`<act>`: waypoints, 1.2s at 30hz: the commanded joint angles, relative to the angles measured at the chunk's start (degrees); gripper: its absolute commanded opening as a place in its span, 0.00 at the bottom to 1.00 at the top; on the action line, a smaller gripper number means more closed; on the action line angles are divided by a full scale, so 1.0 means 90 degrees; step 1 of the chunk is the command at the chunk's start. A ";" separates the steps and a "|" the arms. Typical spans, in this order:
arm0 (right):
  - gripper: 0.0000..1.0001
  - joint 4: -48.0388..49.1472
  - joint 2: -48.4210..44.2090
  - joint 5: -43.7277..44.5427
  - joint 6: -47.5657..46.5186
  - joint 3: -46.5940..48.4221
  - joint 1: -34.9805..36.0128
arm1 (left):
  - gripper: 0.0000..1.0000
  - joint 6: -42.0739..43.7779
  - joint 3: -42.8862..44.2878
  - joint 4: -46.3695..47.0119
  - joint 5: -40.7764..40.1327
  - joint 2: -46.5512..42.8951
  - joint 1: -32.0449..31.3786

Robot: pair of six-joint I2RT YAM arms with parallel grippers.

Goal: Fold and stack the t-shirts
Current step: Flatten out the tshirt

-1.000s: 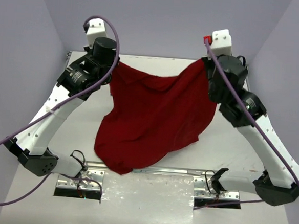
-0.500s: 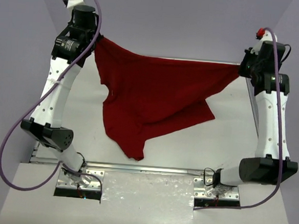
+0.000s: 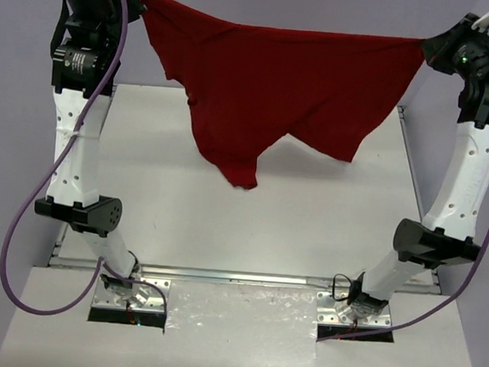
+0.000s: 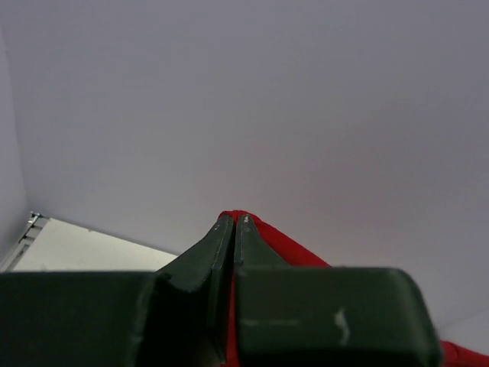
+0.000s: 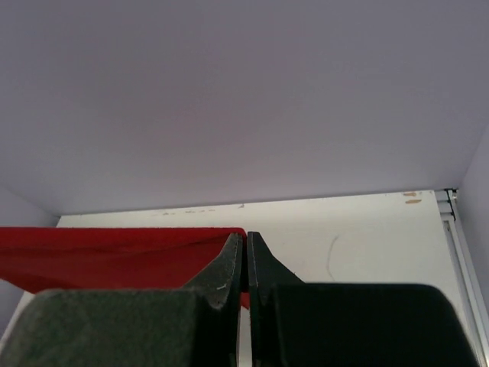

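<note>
Aloft, t-shirt stretched taut between both pinching jaws.

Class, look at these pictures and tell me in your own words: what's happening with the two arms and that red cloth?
Two robot arms hold up one dark red t-shirt between them. The left gripper is shut on one end of its top edge and the right gripper on the other, so the cloth is stretched wide and hangs above the table. It is spread out, not yet folded.
</note>
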 commanded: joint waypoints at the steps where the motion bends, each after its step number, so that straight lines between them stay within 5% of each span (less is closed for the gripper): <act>1: 0.01 0.0144 -0.0752 -0.0304 0.0271 0.0263 -0.0361 | 0.00 0.0081 -0.0228 0.0667 0.0294 -0.1031 0.0077; 9: 0.01 -0.0159 -0.3017 0.0369 -0.0051 -0.0820 -0.0314 | 0.00 0.0110 -0.1626 0.0590 0.0821 -0.3766 0.0067; 17: 0.01 -0.0627 -0.4757 0.3199 -0.1456 -0.0745 0.2555 | 0.00 -0.0114 -0.1314 -0.0131 0.1123 -0.5183 0.0057; 21: 0.01 -0.0589 -0.4992 0.3543 -0.1780 -0.1074 0.3590 | 0.00 -0.0115 -0.1635 -0.0026 0.1339 -0.5613 0.0057; 25: 0.01 -0.0726 -0.4176 0.3768 -0.1985 -0.1609 0.4081 | 0.00 -0.0027 -0.1772 -0.0152 0.1135 -0.5429 0.0057; 32: 0.01 -0.0209 -0.2574 0.3963 -0.2112 -0.2101 0.4072 | 0.00 -0.0427 -0.1655 -0.1596 0.0871 -0.3031 0.0057; 36: 0.01 -0.0150 -0.1547 0.3711 -0.2239 -0.1186 0.3779 | 0.00 -0.0320 -0.2200 -0.0735 0.0997 -0.2460 0.0057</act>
